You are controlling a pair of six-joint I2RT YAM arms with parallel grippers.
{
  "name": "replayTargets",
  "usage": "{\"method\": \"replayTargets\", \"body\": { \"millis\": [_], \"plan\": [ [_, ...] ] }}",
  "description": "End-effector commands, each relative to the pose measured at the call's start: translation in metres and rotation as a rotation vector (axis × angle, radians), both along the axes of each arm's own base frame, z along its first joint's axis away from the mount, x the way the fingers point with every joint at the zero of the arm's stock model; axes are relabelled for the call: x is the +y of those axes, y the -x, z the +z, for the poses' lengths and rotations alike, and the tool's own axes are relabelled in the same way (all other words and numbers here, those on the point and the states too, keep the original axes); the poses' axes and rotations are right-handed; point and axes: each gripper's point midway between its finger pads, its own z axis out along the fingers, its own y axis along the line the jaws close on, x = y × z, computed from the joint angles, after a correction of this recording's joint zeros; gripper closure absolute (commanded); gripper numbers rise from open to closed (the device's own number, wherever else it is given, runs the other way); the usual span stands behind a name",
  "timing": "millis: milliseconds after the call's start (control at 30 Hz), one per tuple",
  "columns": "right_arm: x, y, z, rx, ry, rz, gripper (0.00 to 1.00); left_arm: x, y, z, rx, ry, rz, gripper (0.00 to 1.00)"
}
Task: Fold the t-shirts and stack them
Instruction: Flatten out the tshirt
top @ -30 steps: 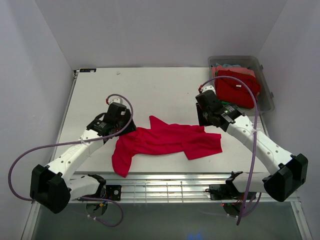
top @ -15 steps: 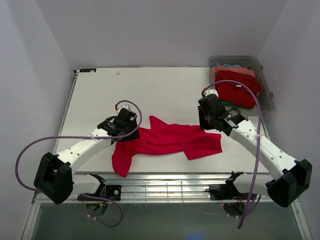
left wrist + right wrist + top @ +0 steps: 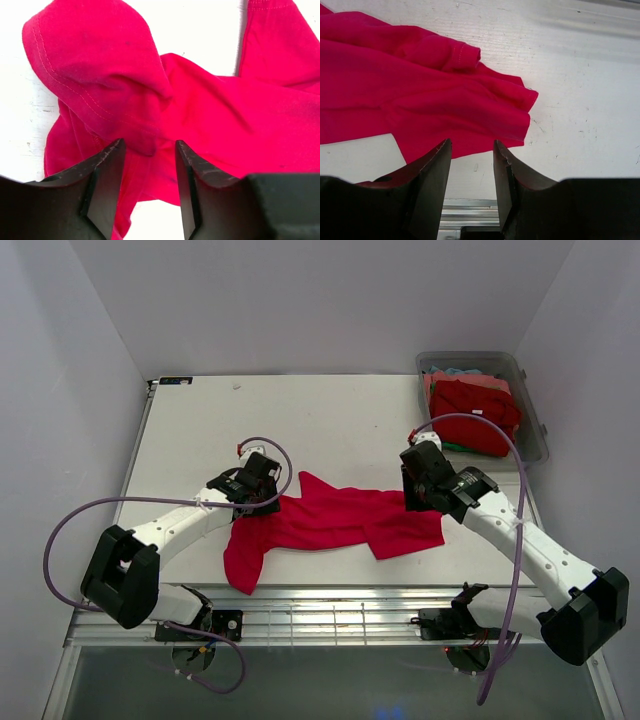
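A crimson shirt [image 3: 330, 522] lies crumpled on the table [image 3: 330, 415], in the near half, stretched from left to right between the two arms. Its left end trails toward the near edge, and a pointed flap sticks up toward the far side near its middle.

The left gripper [image 3: 268, 503] is low over the shirt's left end. In the left wrist view its fingers [image 3: 107, 172] stand a moderate way apart, and the gripper [image 3: 149, 150] has the shirt [image 3: 215, 115] showing through the gap. A hemmed sleeve [image 3: 95, 65] folds over just ahead of the tips. The cloth is not visibly pinched. Whether the tips touch it cannot be told.

The right gripper [image 3: 413, 502] is at the shirt's right end. Seen from its wrist, the gripper [image 3: 471, 147] also has its jaws part-way apart, with nothing between them. The shirt's [image 3: 415, 90] edge and bare table [image 3: 580, 100] show in the gap. The cloth's corner lies just past the tips.

At the far right corner of the table stands a clear bin [image 3: 531, 390], well apart from the spread shirt. It holds a heap [image 3: 475, 415] of shirts, red on top, with bits of paler cloth at the back and green at the near edge.
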Motion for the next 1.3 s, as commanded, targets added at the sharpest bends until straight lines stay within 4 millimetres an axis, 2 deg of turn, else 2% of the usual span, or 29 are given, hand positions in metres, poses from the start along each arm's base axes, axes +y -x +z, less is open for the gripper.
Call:
{"method": "replayTargets", "body": {
  "millis": [0,167,333,533,800,933,1033,1267],
  "plan": [
    [-0.004,-0.001,0.002,-0.029,-0.008,-0.030,0.55,-0.001,-0.011,0.019,-0.069,0.003,0.003,0.46],
    [-0.015,0.004,-0.011,-0.011,0.034,-0.064,0.56,-0.002,-0.008,0.013,-0.052,0.009,0.006,0.57],
    [-0.022,0.010,-0.025,0.022,0.049,-0.089,0.54,-0.002,-0.006,0.005,-0.033,0.005,0.003,0.56],
    [-0.040,0.016,-0.042,0.066,0.070,-0.141,0.54,0.000,-0.003,-0.002,-0.017,-0.007,-0.003,0.56],
    [-0.049,0.014,-0.056,0.121,0.014,-0.184,0.53,0.003,0.003,-0.015,0.015,-0.030,-0.009,0.57],
    [-0.057,0.019,-0.070,0.169,0.007,-0.210,0.52,0.005,0.004,-0.018,0.017,-0.041,-0.003,0.59],
    [-0.057,0.021,-0.081,0.207,-0.025,-0.219,0.52,0.006,0.005,-0.019,0.022,-0.046,-0.002,0.60],
    [-0.049,0.041,-0.112,0.338,-0.086,-0.225,0.50,0.004,0.002,-0.019,0.020,-0.048,-0.002,0.62]
  ]
}}
